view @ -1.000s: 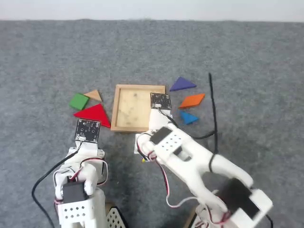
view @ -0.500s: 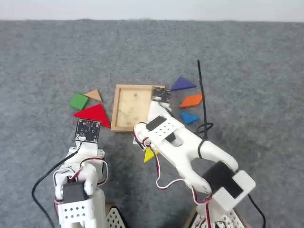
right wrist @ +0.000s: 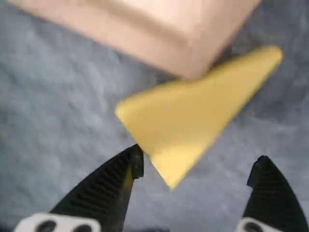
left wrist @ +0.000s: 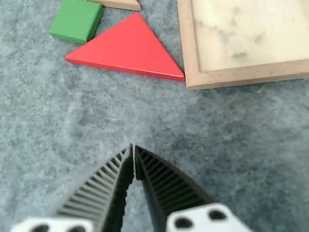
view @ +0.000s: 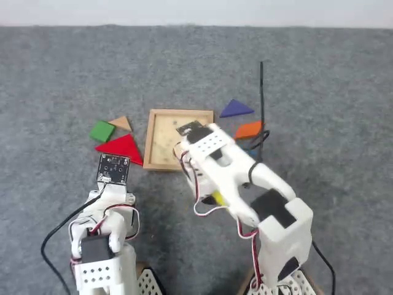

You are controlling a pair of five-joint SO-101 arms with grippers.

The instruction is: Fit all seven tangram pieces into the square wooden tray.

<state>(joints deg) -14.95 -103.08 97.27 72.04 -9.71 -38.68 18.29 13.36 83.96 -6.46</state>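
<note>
Grey carpet (view: 61, 74) bears the yellow triangle (right wrist: 193, 111) ahead of spread right fingers (right wrist: 106, 183); left fingers (left wrist: 108, 186) closed.

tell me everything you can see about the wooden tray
The wooden tray is a square of light wood with a raised rim and a paler, mottled floor. It lies flat on the grey carpet. No piece shows on the visible part of its floor; the right arm hangs over its near right corner and hides that part. The tip of the red triangle sits at its left rim, touching or nearly so.
</note>
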